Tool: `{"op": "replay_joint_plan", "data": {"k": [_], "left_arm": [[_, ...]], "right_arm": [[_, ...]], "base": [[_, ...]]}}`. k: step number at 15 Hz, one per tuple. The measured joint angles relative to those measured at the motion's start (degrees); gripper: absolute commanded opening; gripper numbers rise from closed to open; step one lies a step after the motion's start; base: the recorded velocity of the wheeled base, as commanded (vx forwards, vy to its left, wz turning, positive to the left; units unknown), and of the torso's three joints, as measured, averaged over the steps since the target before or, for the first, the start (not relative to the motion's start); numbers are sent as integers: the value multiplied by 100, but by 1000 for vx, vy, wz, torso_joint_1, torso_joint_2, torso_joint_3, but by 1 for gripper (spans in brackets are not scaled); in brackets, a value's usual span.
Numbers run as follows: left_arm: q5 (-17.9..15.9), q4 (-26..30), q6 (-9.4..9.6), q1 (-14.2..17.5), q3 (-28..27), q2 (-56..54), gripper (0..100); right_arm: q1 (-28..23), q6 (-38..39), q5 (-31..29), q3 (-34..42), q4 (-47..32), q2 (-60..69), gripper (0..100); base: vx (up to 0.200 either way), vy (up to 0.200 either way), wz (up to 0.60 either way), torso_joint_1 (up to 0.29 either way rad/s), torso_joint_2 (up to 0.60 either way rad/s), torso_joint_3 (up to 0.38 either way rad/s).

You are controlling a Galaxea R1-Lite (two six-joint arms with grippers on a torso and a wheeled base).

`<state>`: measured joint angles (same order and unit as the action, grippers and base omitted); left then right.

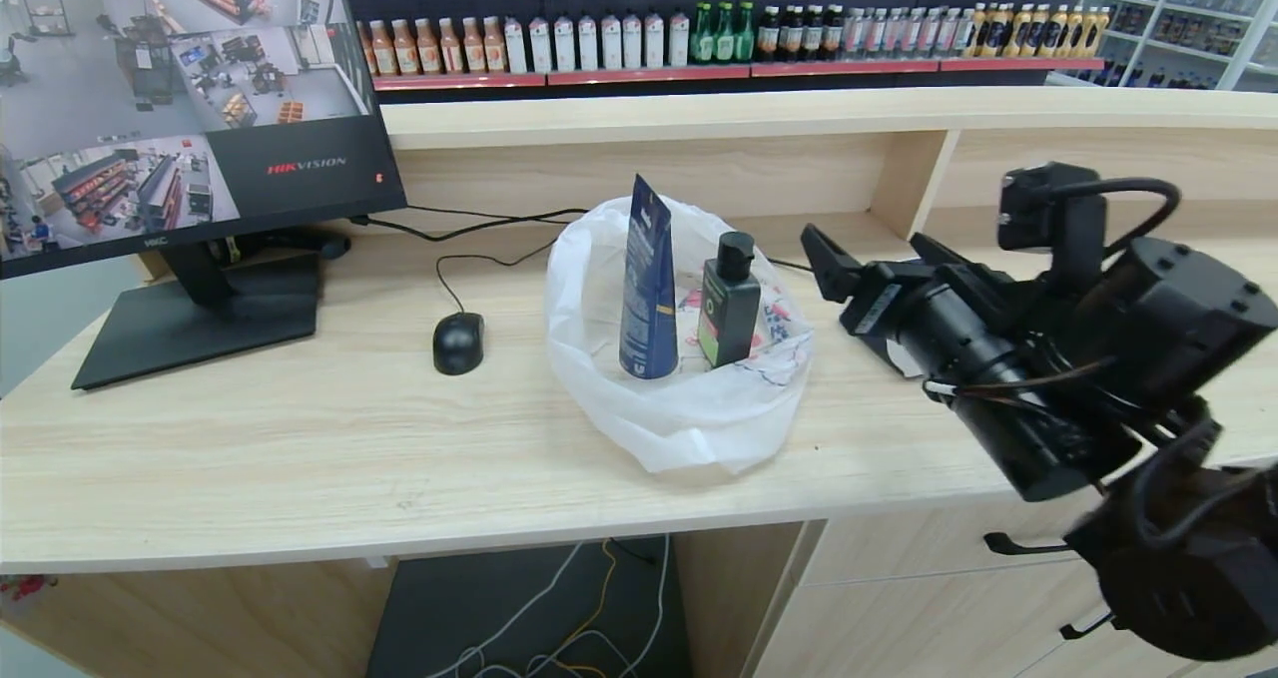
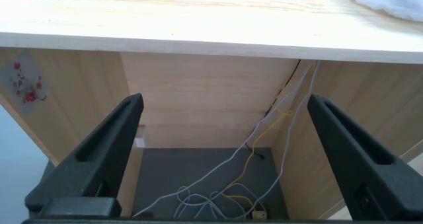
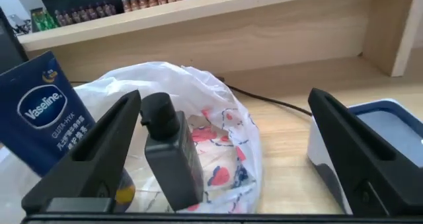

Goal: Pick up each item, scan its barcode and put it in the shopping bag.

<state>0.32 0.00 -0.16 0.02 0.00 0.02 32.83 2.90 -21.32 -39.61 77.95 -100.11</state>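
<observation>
R arm (image 1: 998,358): comes in from the lower right, forearm slanting up and left over the right end of the bench (image 1: 300,438); wrist abt level, aimed at the bag (image 1: 679,428).
R claw (image 1: 867,241): fingers spread wide, nothing btwn them; held above the bench just beside the bag's right side, not touching it.
L claw (image 2: 226,102): fingers spread wide, empty; sits low, in front of the bench's front edge and below its top, facing the open bay under it.
Bag: white plastic, mouth open, walls slumped; on the bench near its middle, btwn the mouse (image 1: 458,342) and R claw.
Tube (image 1: 647,289): blue, upright inside the bag, crimped end up; left of the bottle (image 1: 729,309) and taller than it.
Bottle: dark w/ black pump cap and green label, upright inside the bag, just beside the tube; whether they touch, can't tell.
Box (image 3: 390,125): blue-topped white object on the bench beside R claw, on the side away from the bag; poss. a scanner, too little of it shows to say.
Mouse: black, on the bench left of the bag, apart from it; cord runs to the back.
Monitor (image 1: 150,89): on a stand at the bench's left rear, showing camera feeds.
Cables (image 2: 231,184): loose white and yellow, in the bay under the bench.
Shelf (image 1: 739,69): rows of bottles, behind the bench.
</observation>
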Motion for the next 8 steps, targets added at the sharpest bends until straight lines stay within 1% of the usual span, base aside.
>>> {"op": "replay_joint_plan", "data": {"k": [3,6,7,8], "left_arm": [[1,0,0,-2,0,0,100],[0,0,0,-2,0,0,100],[0,0,0,-2,0,0,100],[1,0,0,-2,0,0,100]], "right_arm": [[-122,11,55,1268,13,1091,100],[-213,5,247,2948,-76,2423,100],[-222,-1,343,3324,-341,2892,100],[-227,-20,457,3567,-886,3390,100]], "base": [[0,0,0,0,0,0],[0,0,0,0,0,0],[0,0,0,0,0,0],[0,0,0,0,0,0]]}}
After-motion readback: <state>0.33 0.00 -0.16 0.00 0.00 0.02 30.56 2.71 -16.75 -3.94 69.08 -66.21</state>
